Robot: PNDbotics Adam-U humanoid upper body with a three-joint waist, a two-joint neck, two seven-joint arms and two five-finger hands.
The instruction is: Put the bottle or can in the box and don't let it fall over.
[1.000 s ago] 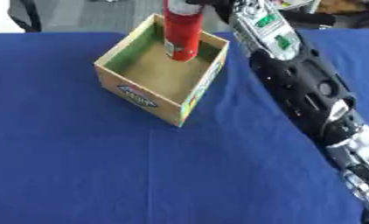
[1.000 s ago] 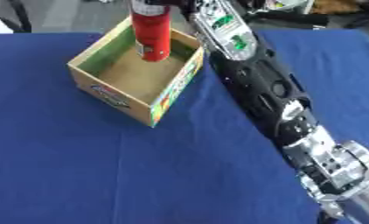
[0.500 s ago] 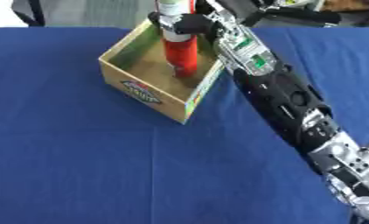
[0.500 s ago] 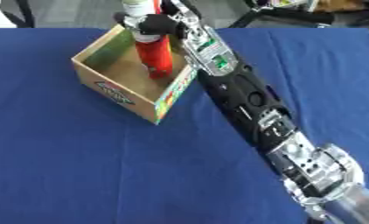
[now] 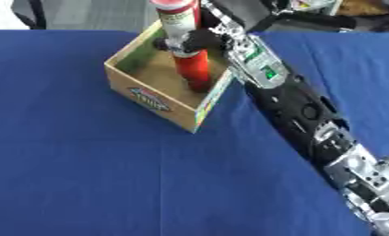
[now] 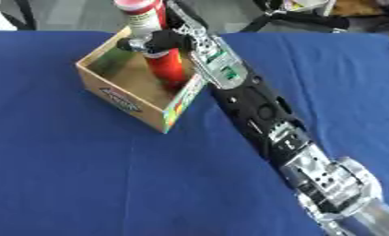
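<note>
Bottle (image 5: 190, 55) tilted in box (image 5: 162, 103), right hand (image 5: 199, 40) wrapped around it

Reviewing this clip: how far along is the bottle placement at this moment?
Nearly done. The red bottle leans to the left inside the cardboard box, its base down near the box floor. In hand: the right hand has its fingers curled round the bottle's middle. Left: let go and withdraw without tipping the bottle. Whether the base fully rests on the floor cannot be told. The left hand is not in view.
</note>
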